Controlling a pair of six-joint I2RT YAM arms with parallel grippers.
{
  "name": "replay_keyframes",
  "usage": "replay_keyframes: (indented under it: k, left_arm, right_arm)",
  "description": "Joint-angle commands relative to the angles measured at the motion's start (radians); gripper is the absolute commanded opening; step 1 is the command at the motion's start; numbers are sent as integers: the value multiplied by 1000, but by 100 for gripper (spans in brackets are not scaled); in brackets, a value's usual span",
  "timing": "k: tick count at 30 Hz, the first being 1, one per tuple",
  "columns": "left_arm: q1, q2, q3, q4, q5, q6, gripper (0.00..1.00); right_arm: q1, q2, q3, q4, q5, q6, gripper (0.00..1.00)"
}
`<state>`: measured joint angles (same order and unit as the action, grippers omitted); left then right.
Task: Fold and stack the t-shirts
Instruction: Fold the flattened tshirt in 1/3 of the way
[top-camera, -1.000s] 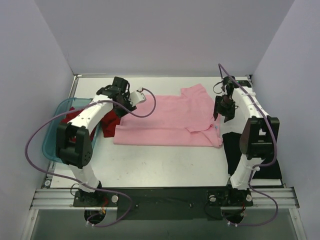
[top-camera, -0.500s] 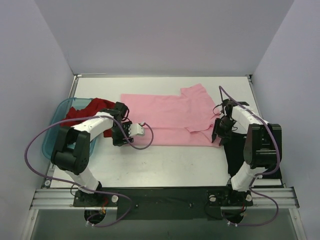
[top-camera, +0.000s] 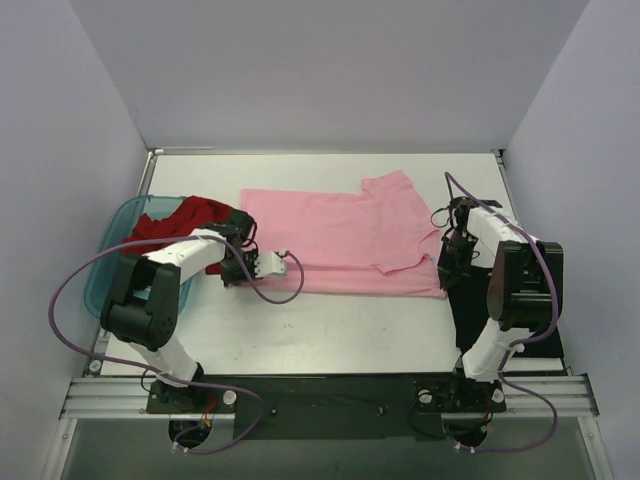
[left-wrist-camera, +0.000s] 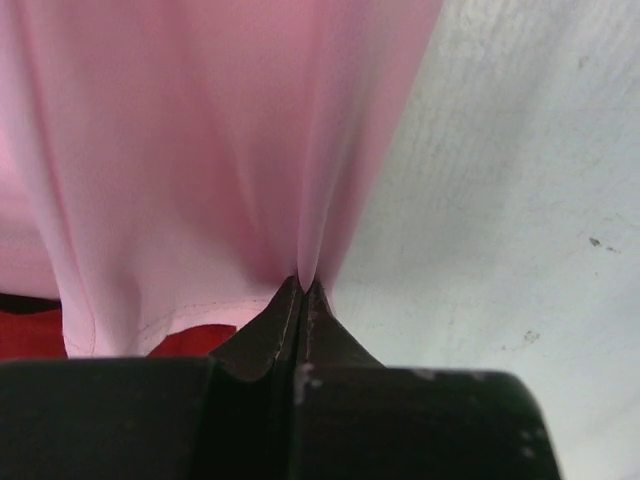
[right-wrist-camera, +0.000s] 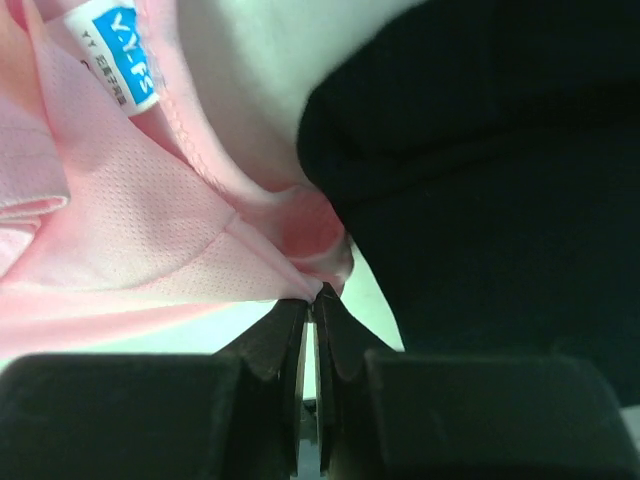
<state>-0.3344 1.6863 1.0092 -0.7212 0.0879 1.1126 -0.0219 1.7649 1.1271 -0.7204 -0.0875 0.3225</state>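
Note:
The light pink t-shirt (top-camera: 340, 240) lies spread flat across the middle of the table. At its near left corner my left gripper (top-camera: 238, 268) is shut, pinching a fold of the pink cloth (left-wrist-camera: 200, 180) between its jaws (left-wrist-camera: 302, 285). My right gripper (top-camera: 447, 268) is shut on the shirt's near right corner (right-wrist-camera: 150, 230), beside the blue neck label (right-wrist-camera: 122, 52). A dark red t-shirt (top-camera: 185, 215) bulges out of the teal bin (top-camera: 105, 280) at the left. A black t-shirt (top-camera: 510, 320) lies along the table's right side (right-wrist-camera: 480, 150).
The translucent teal bin stands against the left wall. White walls close in the table on three sides. Bare white tabletop (top-camera: 330, 335) stretches between the pink shirt and the arm bases. Purple cables (top-camera: 285, 290) loop from both arms.
Both grippers came down from the shirt's far side to its near edge and shut on its near corners. The pink shirt's left part has stayed in about the same place.

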Motion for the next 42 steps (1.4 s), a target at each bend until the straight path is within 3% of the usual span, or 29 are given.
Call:
replay_keyframes:
  k: [1,6,10,13,15,16,17,18,20,22,27,32,39,42]
  left_arm:
    - [14,-80,-38,-99,-48,39,0]
    - [14,-120,-26,-274,-28,40,0]
    - [8,-161,-37,-409,93,39,0]
    - [-8,-200,-80,-399,92,10,0]
    - [-15,-211,-101,-391,85,-14,12]
    - [-17,-212,-106,-394,81,-31,34]
    - [-20,-215,-106,-396,76,-39,44]
    - [-22,-220,-95,-406,64,-43,74]
    - [-23,-220,-57,-432,56,-53,78]
    - [-8,-221,10,-466,56,-59,80]
    - [90,-214,164,-443,127,-46,80]
    - [147,-133,177,-347,196,-69,73]
    - [130,-77,146,-232,367,-57,79]
    - [123,-42,137,-189,362,-17,79]
  right_arm:
    - [-18,-38,46,-237,68,-14,0]
    - [-15,-30,28,-306,-33,-39,0]
    - [10,-30,-25,-304,-101,-42,0]
    - [16,-21,-46,-292,-104,-42,0]
    - [16,-13,-58,-295,-104,-40,0]
    - [16,-12,-65,-300,-106,-43,0]
    - [16,-9,-69,-303,-106,-45,4]
    - [16,-8,-70,-306,-100,-46,8]
    - [16,-18,-61,-317,-87,-49,26]
    - [16,-42,-27,-335,-78,-49,34]
    - [65,-113,110,-343,-73,-51,40]
    - [88,-39,194,-254,-98,-4,42]
    - [103,106,255,-174,-139,26,47]
    - [108,157,263,-165,-170,27,46]
